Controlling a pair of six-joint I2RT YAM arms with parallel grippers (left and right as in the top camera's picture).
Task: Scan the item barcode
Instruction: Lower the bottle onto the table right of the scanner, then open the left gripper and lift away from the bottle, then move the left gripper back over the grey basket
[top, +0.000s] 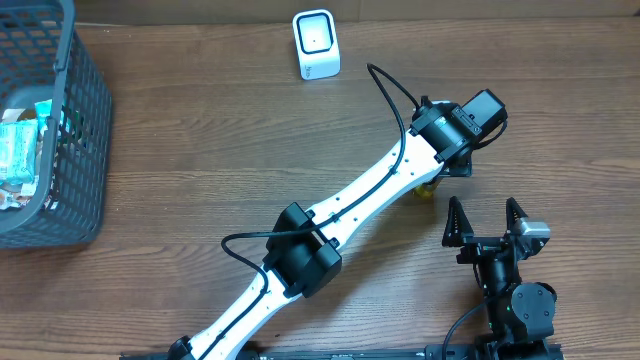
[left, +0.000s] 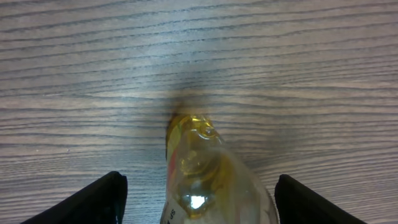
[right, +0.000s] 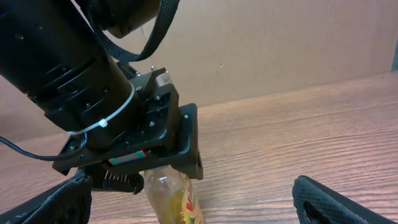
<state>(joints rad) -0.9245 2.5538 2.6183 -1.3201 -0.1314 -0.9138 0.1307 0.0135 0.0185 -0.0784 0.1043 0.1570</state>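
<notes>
Your left claw (left: 199, 180): apart, astride bottle (left: 196, 149) at frame bottom, not touching | your right claw (top: 483, 206): apart, lower right, over desk (top: 200, 150).

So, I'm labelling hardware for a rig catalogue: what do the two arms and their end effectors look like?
The left arm has long white links, black joint housings and looping black cables; a white zip tie wraps its wrist. The right arm is black. The left end effector and right end effector have black tapered fingers.
</notes>
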